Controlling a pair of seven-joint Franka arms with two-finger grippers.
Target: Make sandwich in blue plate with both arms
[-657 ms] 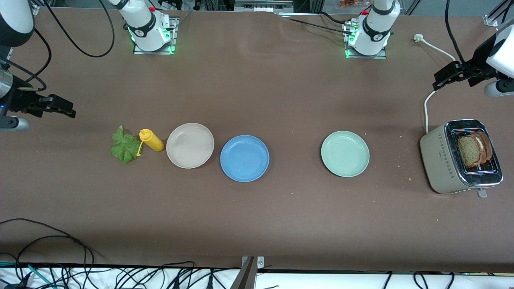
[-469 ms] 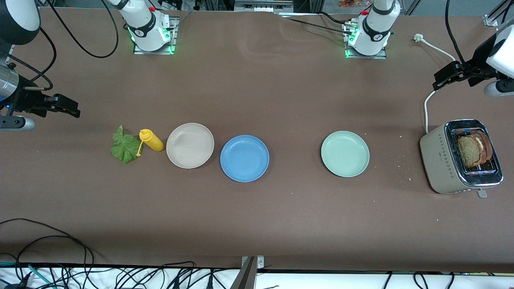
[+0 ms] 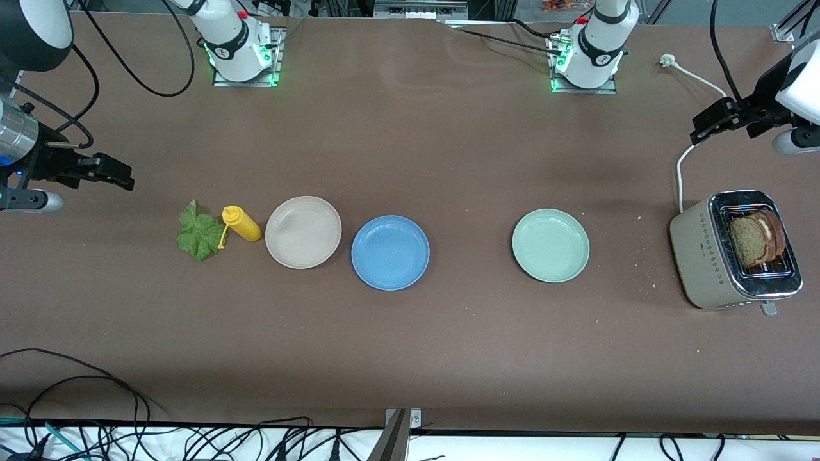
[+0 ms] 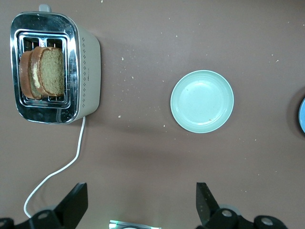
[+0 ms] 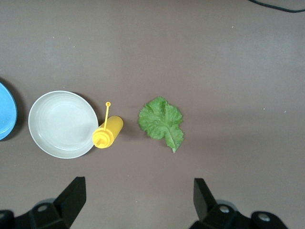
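Note:
The blue plate (image 3: 390,252) lies empty in the middle of the table. Two brown bread slices (image 3: 758,239) stand in the toaster (image 3: 730,253) at the left arm's end; they also show in the left wrist view (image 4: 43,72). A green lettuce leaf (image 3: 200,233) lies at the right arm's end and shows in the right wrist view (image 5: 162,122). My right gripper (image 3: 109,174) is open and empty, high over bare table near the leaf. My left gripper (image 3: 711,121) is open and empty, high over the table near the toaster's white cord (image 3: 680,173).
A yellow squeeze bottle (image 3: 241,223) lies between the leaf and a beige plate (image 3: 303,231). A pale green plate (image 3: 550,244) sits between the blue plate and the toaster. Crumbs are scattered near the toaster. Cables hang at the table's near edge.
My right gripper has shifted a little toward the middle of the table. The left arm has not moved.

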